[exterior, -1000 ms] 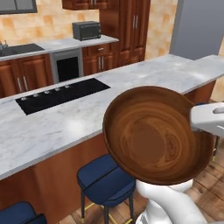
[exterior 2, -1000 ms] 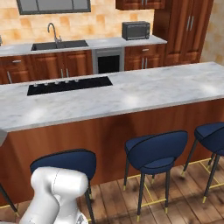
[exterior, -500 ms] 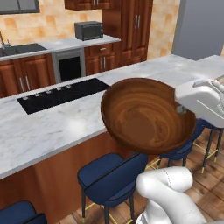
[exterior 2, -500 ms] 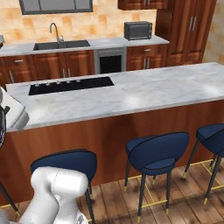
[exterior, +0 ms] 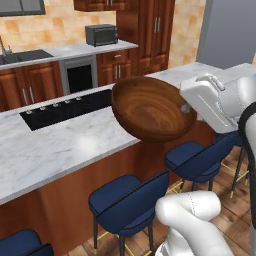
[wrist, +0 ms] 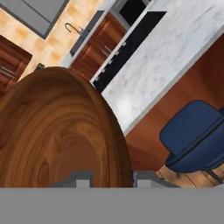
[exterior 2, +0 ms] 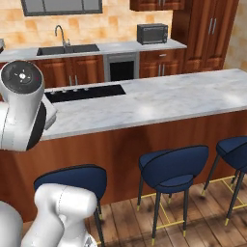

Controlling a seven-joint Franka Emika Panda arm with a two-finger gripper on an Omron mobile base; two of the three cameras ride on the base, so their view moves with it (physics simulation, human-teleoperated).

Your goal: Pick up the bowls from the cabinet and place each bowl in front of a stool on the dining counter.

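Nearest us, navy stools [exterior: 129, 202] line the wood floor [exterior 2: 193, 231] beside the marble bench [exterior 2: 159, 99]. Short of the bench's near edge our gripper [wrist: 107, 178] holds the wooden bowl [exterior: 150, 107] by its rim, its mouth tilted upward toward us. Beyond the bench stand the sink [exterior 2: 67, 48] and microwave [exterior 2: 152, 34].

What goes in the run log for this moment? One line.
phase: carry | end effector: shut on dark brown wooden bowl | position: in front of white marble dining counter | placed: no
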